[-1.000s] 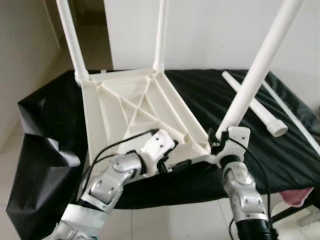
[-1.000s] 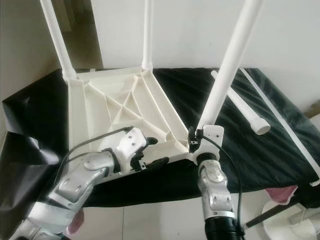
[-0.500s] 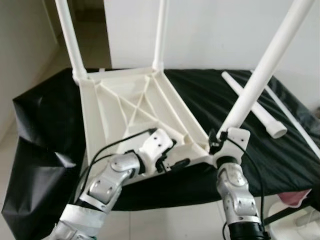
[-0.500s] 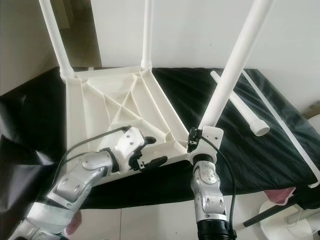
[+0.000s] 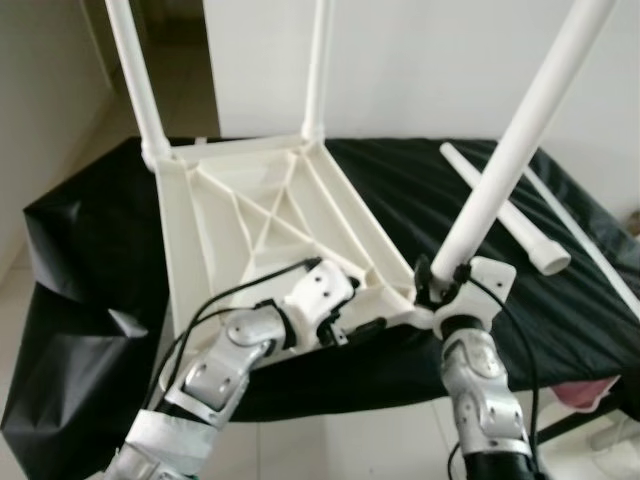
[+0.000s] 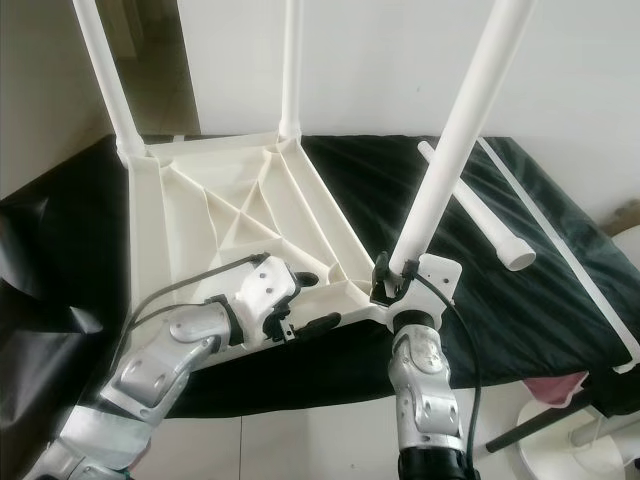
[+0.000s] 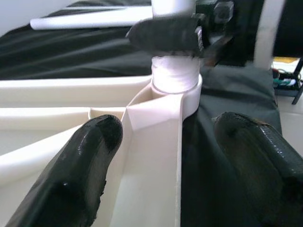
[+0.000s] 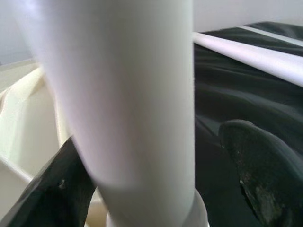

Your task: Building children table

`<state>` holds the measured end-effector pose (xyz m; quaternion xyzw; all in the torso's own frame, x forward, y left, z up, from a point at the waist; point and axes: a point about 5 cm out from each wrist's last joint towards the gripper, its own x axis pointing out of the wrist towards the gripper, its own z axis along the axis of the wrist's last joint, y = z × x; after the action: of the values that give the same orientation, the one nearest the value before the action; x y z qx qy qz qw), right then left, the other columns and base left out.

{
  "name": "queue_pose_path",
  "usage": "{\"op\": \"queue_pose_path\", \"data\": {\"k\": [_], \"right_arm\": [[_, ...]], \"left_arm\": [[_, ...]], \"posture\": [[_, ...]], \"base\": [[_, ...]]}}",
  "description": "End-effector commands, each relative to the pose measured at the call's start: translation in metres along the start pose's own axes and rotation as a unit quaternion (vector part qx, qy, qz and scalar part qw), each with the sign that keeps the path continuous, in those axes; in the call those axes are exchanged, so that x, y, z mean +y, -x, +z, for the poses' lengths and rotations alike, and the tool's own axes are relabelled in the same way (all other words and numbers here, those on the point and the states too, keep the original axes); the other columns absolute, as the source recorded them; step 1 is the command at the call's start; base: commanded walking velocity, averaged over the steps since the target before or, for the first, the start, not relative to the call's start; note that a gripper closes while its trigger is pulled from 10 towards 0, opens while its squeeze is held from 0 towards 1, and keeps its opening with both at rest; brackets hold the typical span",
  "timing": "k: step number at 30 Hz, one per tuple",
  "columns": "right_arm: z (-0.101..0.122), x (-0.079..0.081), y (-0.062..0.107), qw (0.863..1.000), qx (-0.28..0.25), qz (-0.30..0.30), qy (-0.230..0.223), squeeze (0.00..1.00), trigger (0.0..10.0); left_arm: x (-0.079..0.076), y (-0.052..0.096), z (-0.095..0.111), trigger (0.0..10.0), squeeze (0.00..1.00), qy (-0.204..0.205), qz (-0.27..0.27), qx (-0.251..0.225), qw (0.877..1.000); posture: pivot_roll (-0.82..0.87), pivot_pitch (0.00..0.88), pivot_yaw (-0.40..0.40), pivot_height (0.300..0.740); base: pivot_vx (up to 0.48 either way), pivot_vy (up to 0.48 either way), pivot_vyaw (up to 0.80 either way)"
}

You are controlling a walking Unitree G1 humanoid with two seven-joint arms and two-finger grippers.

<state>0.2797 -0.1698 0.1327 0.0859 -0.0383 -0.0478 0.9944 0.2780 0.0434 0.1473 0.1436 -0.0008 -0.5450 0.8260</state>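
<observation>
On the black-draped tabletop (image 5: 420,190) lies the inverted white children's table (image 5: 270,220), ribbed underside up. The right pincer (image 6: 392,281) grips the near-right leg (image 5: 510,140) at its socket. The left pincer (image 7: 165,165) stands open, fingers straddling the frame's near rim. A loose leg (image 5: 505,215) lies beside.

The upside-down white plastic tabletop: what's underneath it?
The ribbed white plastic tabletop rests on a black cloth spread over some support. Whatever lies under the cloth is covered, and the tabletop's down-facing side is hidden too.
</observation>
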Motion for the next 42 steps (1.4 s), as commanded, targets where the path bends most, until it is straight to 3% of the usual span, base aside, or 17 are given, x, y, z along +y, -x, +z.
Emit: {"op": "queue_pose_path", "data": {"k": [1, 5, 6, 8, 23, 24, 25, 27, 30, 31, 32, 33, 34, 42], "right_arm": [[-0.002, -0.003, 0.003, 1.000, 0.011, 0.020, 0.002, 0.00, 10.0], [-0.005, -0.011, 0.006, 0.998, 0.014, 0.056, 0.038, 0.00, 10.0], [-0.006, -0.021, 0.005, 0.996, 0.016, 0.065, 0.058, 0.00, 10.0], [-0.004, -0.026, 0.002, 0.995, 0.016, 0.079, 0.065, 0.00, 10.0], [0.007, -0.033, -0.014, 0.973, 0.021, 0.202, 0.107, 0.00, 10.0], [0.003, -0.027, -0.020, 0.955, 0.042, 0.266, 0.129, 0.00, 10.0], [0.003, -0.027, -0.020, 0.955, 0.042, 0.266, 0.129, 0.00, 10.0], [-0.002, -0.023, -0.022, 0.941, 0.056, 0.303, 0.143, 0.00, 10.0], [-0.004, -0.022, -0.024, 0.938, 0.059, 0.311, 0.143, 0.00, 10.0], [-0.004, -0.021, -0.025, 0.937, 0.057, 0.312, 0.144, 0.00, 4.9], [-0.005, -0.022, -0.026, 0.937, 0.057, 0.313, 0.143, 0.00, 2.0], [-0.005, -0.022, -0.026, 0.937, 0.057, 0.313, 0.143, 0.00, 2.0], [-0.005, -0.022, -0.027, 0.936, 0.058, 0.315, 0.143, 0.00, 0.0], [-0.013, -0.029, -0.026, 0.938, 0.074, 0.312, 0.132, 0.00, 0.0]], "left_arm": [[0.002, -0.001, -0.004, 10.0, 0.00, -0.005, 0.028, 0.011, 1.000], [0.005, -0.002, -0.003, 10.0, 0.00, -0.016, 0.048, 0.013, 0.999], [0.007, -0.003, -0.002, 10.0, 0.00, -0.025, 0.056, 0.008, 0.998], [0.009, -0.002, -0.002, 10.0, 0.00, -0.033, 0.062, 0.008, 0.998], [0.008, 0.000, -0.003, 10.0, 0.00, -0.040, 0.065, 0.013, 0.997], [0.008, -0.001, -0.002, 10.0, 0.00, -0.040, 0.066, 0.013, 0.997], [0.008, -0.001, -0.002, 10.0, 0.00, -0.040, 0.066, 0.013, 0.997], [0.009, -0.001, -0.002, 10.0, 0.00, -0.043, 0.067, 0.011, 0.997], [0.009, -0.002, -0.001, 10.0, 0.00, -0.044, 0.068, 0.010, 0.997], [0.009, -0.002, -0.001, 10.0, 0.00, -0.044, 0.069, 0.009, 0.997], [0.010, -0.002, 0.000, 10.0, 0.00, -0.044, 0.070, 0.008, 0.997], [0.010, -0.002, 0.000, 10.0, 0.00, -0.044, 0.070, 0.008, 0.997], [0.010, -0.002, 0.000, 10.0, 0.00, -0.044, 0.072, 0.008, 0.996], [0.013, -0.002, 0.002, 10.0, 0.00, -0.049, 0.073, 0.007, 0.996]], "posture": [[0.07, 0.000, -0.053, 0.740], [0.06, 0.000, -0.051, 0.740], [0.06, 0.000, -0.054, 0.740], [0.06, 0.000, -0.052, 0.740], [0.06, 0.000, -0.049, 0.740], [0.06, 0.000, -0.044, 0.740], [0.06, 0.000, -0.044, 0.740], [0.06, 0.000, -0.044, 0.740], [0.07, 0.000, -0.046, 0.740], [0.07, 0.000, -0.046, 0.740], [0.07, 0.000, -0.044, 0.740], [0.07, 0.000, -0.044, 0.740], [0.07, 0.000, -0.044, 0.740], [0.07, 0.000, -0.031, 0.740]], "base": [[0.000, 0.000, 0.00], [0.000, 0.000, 0.00], [0.000, 0.000, 0.00], [0.000, 0.000, 0.00], [0.000, 0.000, 0.00], [0.000, 0.000, 0.00], [0.000, 0.000, 0.00], [0.000, 0.000, 0.00], [0.000, 0.000, 0.00], [0.000, 0.000, 0.00], [0.000, 0.000, 0.00], [0.000, 0.000, 0.00], [0.000, 0.000, 0.00], [0.000, 0.000, 0.00]]}}
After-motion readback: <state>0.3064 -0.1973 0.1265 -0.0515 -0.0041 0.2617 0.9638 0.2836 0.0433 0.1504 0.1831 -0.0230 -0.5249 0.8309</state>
